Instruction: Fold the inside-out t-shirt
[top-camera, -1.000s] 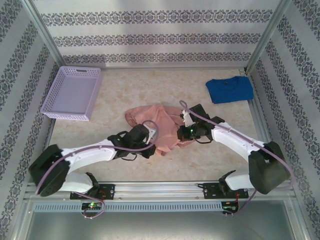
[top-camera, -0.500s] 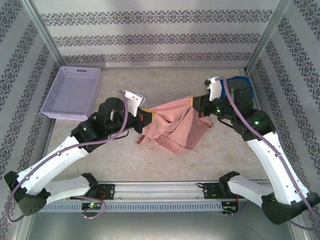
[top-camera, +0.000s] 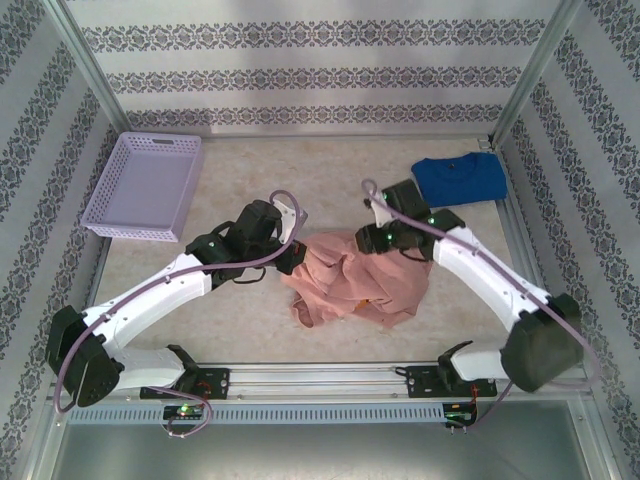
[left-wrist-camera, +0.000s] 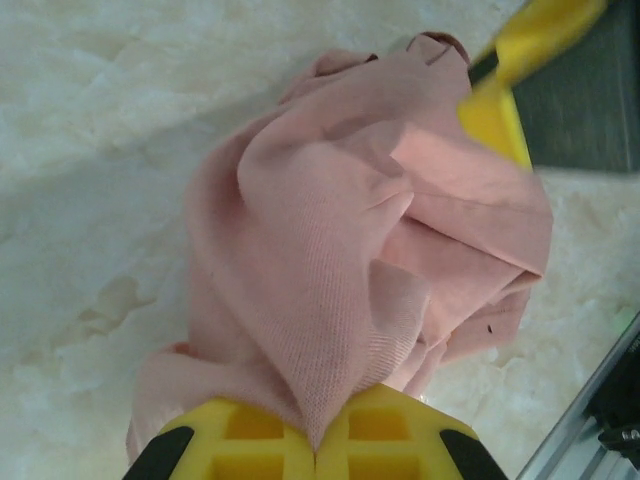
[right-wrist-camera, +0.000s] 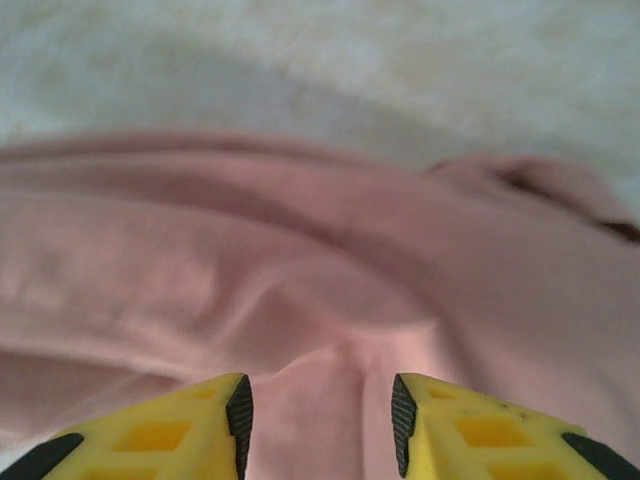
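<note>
Salmon-pink inside-out t-shirt (top-camera: 352, 282), crumpled at the centre of the surface (top-camera: 250, 180). My left hand (left-wrist-camera: 316, 448) pinches a fabric peak; my right hand (right-wrist-camera: 320, 412) is spread over cloth. Step, as I judge it: flattening. Next: the right re-grips an edge.

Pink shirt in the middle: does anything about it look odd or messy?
Yes. The pink t-shirt lies bunched in a wrinkled heap on the table, not spread flat. The left gripper pinches one fold of it; the right gripper is open over the cloth.

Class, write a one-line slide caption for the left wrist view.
Left gripper shut on a fold of the crumpled pink t-shirt lying on the marbled table.
</note>
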